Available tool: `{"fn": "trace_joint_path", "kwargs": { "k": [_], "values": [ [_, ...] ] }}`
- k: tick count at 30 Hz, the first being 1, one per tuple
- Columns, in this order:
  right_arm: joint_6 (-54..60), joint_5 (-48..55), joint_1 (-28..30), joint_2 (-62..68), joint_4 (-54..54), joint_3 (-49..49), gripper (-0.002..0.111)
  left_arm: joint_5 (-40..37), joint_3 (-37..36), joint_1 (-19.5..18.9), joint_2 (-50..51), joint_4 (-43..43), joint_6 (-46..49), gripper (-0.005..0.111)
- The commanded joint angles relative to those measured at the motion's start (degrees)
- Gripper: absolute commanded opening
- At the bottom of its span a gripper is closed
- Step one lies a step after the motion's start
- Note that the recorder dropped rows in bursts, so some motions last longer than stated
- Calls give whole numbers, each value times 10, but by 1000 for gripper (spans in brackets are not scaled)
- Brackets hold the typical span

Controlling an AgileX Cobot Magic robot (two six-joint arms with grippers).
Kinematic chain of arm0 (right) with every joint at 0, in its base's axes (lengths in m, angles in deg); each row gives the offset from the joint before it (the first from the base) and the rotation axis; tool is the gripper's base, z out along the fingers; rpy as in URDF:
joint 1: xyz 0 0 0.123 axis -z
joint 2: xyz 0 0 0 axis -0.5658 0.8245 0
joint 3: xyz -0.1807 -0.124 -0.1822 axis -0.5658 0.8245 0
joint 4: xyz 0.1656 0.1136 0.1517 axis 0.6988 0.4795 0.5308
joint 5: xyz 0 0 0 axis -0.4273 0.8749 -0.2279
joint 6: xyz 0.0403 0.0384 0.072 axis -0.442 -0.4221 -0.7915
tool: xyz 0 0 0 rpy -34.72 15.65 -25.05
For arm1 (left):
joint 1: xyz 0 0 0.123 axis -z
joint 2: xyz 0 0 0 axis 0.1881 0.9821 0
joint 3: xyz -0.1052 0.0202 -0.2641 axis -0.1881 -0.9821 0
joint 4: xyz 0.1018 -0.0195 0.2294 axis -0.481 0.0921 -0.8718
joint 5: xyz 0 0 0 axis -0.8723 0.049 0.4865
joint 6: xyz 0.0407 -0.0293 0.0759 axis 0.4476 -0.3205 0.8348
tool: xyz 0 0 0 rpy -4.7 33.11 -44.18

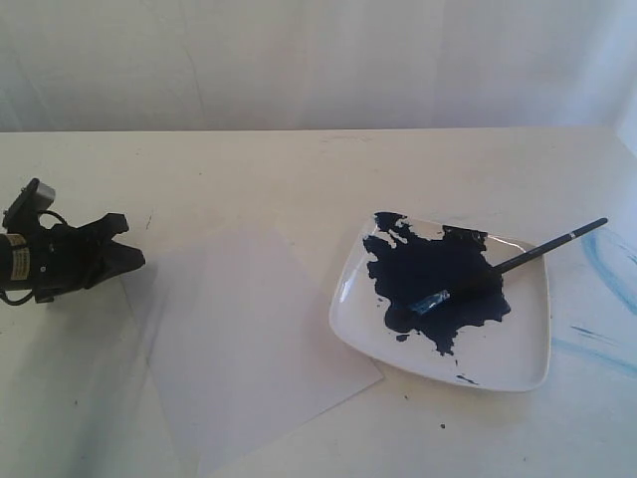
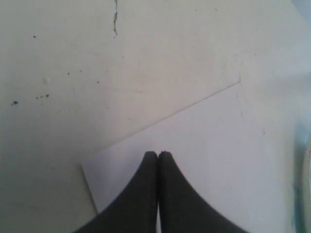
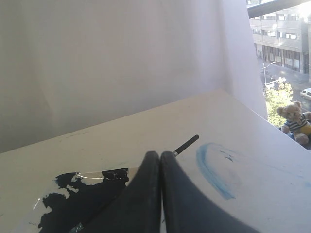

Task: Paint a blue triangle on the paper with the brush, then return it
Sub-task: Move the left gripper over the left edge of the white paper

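Both clenched, left gripper hangs over the paper, right gripper apparently short of the plate bearing the brush.

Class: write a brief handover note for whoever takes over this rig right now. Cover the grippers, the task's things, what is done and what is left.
Left gripper: shut, empty, by the paper's edge.
Right gripper: shut, empty, by the plate.
The brush lies across the plate, tip in the dark-blue paint pool.
Done: nothing, the paper is blank.
Left: pick up the brush, paint the triangle, return the brush.
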Motion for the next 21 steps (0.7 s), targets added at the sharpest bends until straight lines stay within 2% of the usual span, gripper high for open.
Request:
{"fn": "trace_joint_path", "kwargs": {
  "k": [1, 15, 21],
  "values": [
    [-3, 5, 3, -3, 1, 3, 0, -7, 2, 0, -2, 10, -3, 0],
    [-5, 5, 3, -3, 1, 3, 0, 0, 23, 22, 26, 13, -2, 0],
    [-5, 5, 3, -3, 1, 3, 0, -25, 23, 22, 28, 12, -2, 0]
  ]
}}
